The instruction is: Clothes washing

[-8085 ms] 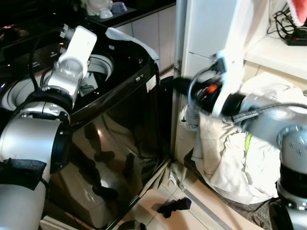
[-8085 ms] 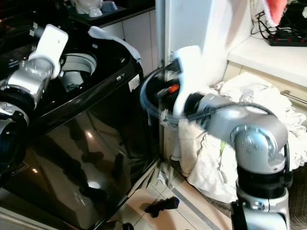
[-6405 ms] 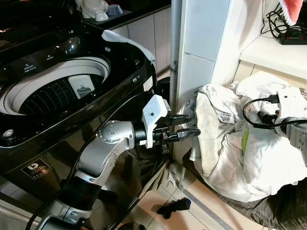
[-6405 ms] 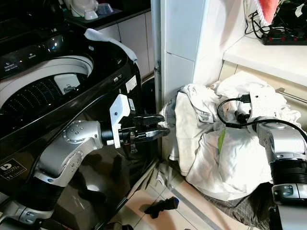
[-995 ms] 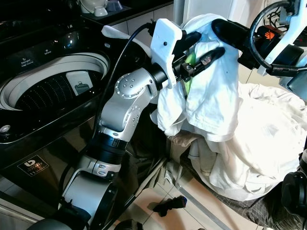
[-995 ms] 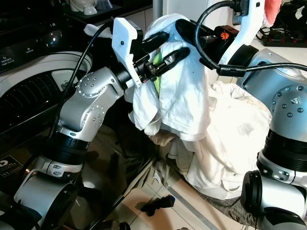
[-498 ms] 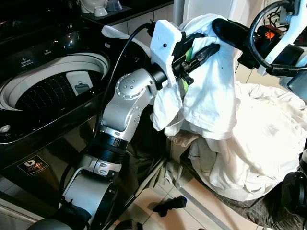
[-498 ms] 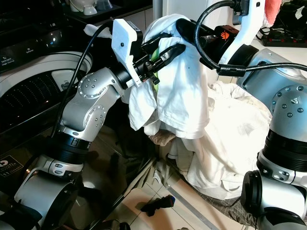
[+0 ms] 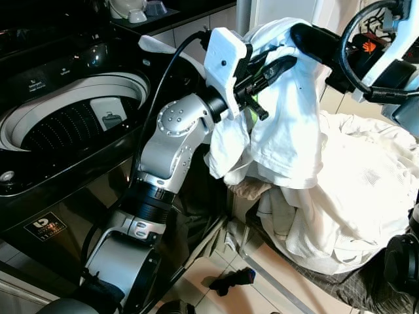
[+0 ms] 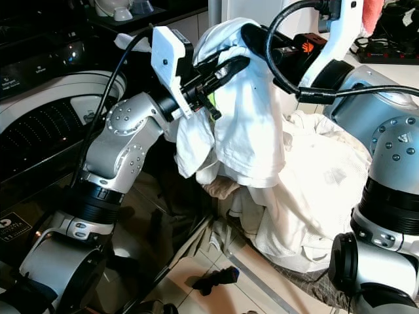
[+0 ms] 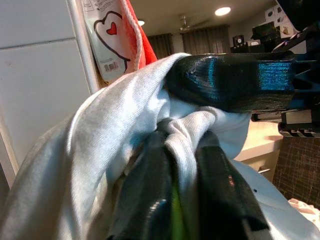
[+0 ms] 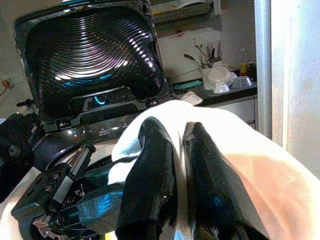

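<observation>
Your left gripper (image 9: pixel 272 65) and right gripper (image 10: pixel 252 36) both pinch one white garment (image 9: pixel 288 131). It hangs beside the washing machine (image 9: pixel 72 124), above the laundry pile (image 9: pixel 366 190).

Indoor light falls unevenly here: the white garment (image 9: pixel 288 131) is nearly blown out, while the glossy black washing machine (image 9: pixel 78 150) beside it sinks into shadow, broken by small glints on its front. Ceiling lamps (image 11: pixel 222 11) burn as bright spots behind the garment in the left wrist view, where the near black fingers (image 11: pixel 150 200) are soft and out of focus. Head views are sharp.
</observation>
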{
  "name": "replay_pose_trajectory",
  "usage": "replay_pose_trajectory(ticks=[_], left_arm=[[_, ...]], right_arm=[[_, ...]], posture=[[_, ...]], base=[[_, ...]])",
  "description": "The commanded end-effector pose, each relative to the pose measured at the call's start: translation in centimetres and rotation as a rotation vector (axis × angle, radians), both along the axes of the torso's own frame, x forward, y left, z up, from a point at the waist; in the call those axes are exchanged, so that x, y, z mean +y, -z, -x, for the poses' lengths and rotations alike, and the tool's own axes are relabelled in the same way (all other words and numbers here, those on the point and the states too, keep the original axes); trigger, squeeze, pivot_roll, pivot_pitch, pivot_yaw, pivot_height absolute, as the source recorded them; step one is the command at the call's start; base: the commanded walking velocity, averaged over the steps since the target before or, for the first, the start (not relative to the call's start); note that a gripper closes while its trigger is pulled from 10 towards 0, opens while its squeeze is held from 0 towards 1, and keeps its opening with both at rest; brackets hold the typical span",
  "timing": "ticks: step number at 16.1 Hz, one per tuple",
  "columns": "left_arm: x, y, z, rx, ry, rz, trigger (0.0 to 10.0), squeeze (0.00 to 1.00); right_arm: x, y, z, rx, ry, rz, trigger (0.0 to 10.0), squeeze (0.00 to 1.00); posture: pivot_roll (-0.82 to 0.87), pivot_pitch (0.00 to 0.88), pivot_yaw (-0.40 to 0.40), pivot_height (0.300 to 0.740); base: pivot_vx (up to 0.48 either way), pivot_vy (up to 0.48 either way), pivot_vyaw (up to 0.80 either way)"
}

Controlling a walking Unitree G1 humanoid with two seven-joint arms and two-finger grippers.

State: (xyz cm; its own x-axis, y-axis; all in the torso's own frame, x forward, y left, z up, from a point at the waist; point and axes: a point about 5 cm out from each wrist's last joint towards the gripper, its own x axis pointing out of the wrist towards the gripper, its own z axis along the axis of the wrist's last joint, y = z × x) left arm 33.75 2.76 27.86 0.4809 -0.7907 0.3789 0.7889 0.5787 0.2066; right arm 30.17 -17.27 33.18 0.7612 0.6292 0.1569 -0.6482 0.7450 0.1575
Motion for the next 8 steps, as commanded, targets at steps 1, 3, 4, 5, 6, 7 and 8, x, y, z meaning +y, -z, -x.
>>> replay_pose_trajectory(ticks=[1, 3, 4, 5, 6, 7, 8], left_arm=[[2.6, -1.1, -1.1, -0.011, -0.108, 0.078, 0.0, 0.00], [3.3, -1.3, -1.4, -0.008, -0.141, 0.106, 0.0, 0.00], [3.5, -1.3, -1.5, -0.004, -0.146, 0.111, 0.0, 0.00], [3.7, -1.4, -1.6, -0.001, -0.148, 0.118, 0.0, 0.00], [3.8, -1.5, -1.8, 0.000, -0.153, 0.128, 0.0, 0.00], [4.0, -1.7, -1.9, -0.001, -0.157, 0.135, 0.0, 0.00], [4.1, -1.9, -2.1, 0.001, -0.158, 0.146, 0.0, 0.00]], right_arm=[[-0.5, -0.4, 0.6, -0.030, 0.023, 0.004, 0.1, 0.00], [-0.7, -0.4, 0.8, -0.037, 0.042, 0.013, 3.4, 0.00], [-0.9, -0.4, 0.8, -0.042, 0.052, 0.013, 8.3, 0.00], [-1.1, -0.4, 0.8, -0.041, 0.063, 0.008, 10.0, 0.56], [-1.4, -0.4, 0.9, -0.034, 0.064, -0.015, 10.0, 1.00], [-1.6, -0.4, 1.0, -0.033, 0.068, -0.018, 10.0, 1.00], [-1.8, -0.3, 1.1, -0.032, 0.077, -0.017, 10.0, 1.00]], posture=[[-0.09, 0.000, 0.091, 0.740], [-0.10, 0.000, 0.094, 0.740], [-0.10, 0.000, 0.095, 0.740], [-0.10, 0.000, 0.098, 0.740], [-0.11, 0.000, 0.103, 0.740], [-0.11, 0.000, 0.106, 0.740], [-0.11, 0.000, 0.110, 0.740]], base=[[0.000, 0.000, 0.00], [0.000, 0.000, 0.00], [0.000, 0.000, 0.00], [0.000, 0.000, 0.00], [0.000, 0.000, 0.00], [0.000, 0.000, 0.00], [0.000, 0.000, 0.00]])
